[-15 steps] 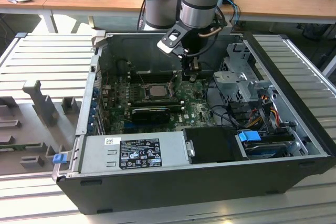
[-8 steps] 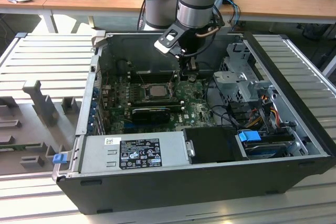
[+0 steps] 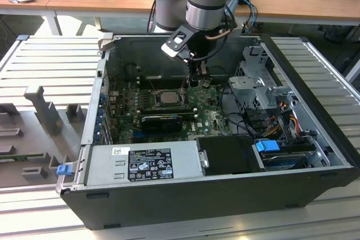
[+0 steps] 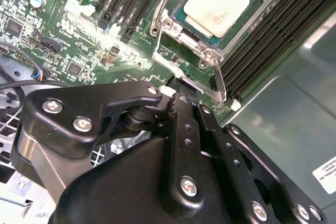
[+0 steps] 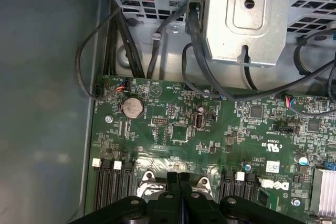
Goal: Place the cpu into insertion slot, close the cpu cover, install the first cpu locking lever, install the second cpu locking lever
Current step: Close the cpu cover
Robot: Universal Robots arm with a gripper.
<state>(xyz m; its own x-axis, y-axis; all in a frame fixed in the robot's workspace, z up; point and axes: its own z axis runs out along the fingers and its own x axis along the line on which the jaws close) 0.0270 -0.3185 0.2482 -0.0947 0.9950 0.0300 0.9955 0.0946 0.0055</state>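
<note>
Exterior view, nearest you: power supply [image 3: 146, 161] along case [image 3: 197, 200] front wall. Behind it green board [image 3: 209, 117], with cpu [image 3: 167, 97] seated in slot [image 3: 153, 98] mid-board. Your claw [image 3: 189, 84] hangs just beside slot, toward exterior view's right. Second wrist view shows you claw clenched, fingertips pressed together, near thin lever [image 4: 219, 80] at cover [image 4: 169, 29] corner; cover stands raised beside cpu. Whether tips touch lever, you cannot tell. Farthest back, wooden tabletop [image 3: 84, 1] beyond case.

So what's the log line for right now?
cpu: seated | cover: open | fingers: shut, tips by lever
</note>
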